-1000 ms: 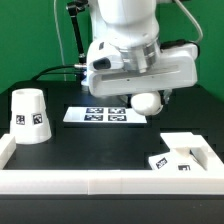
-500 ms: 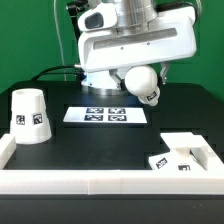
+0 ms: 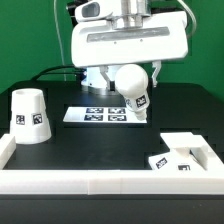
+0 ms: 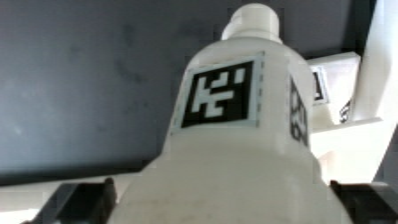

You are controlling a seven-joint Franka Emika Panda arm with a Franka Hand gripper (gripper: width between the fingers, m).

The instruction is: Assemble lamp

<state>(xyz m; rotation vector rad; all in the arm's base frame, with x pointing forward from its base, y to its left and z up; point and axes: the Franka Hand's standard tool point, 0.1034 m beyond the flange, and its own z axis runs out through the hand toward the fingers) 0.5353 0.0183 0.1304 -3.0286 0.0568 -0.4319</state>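
My gripper (image 3: 131, 68) is shut on the white bulb (image 3: 133, 90) and holds it in the air above the marker board (image 3: 105, 115). The bulb hangs round head up, its tagged stem pointing down toward the exterior view's right. In the wrist view the bulb (image 4: 231, 120) fills the middle, its tag facing the camera, with the dark fingertips (image 4: 75, 200) at either side of its wide end. The tapered shade (image 3: 28, 115) stands on the table at the exterior view's left. The flat square base (image 3: 176, 155) lies at the front right corner.
White rails (image 3: 100, 180) edge the table's front and corners. The arm's body (image 3: 125, 40) hangs over the back middle. Cables run along the back left. A green wall stands behind.
The arm has risen, lifting the bulb with it. The bulb has turned from lying low above the board to hanging with its stem pointing down.
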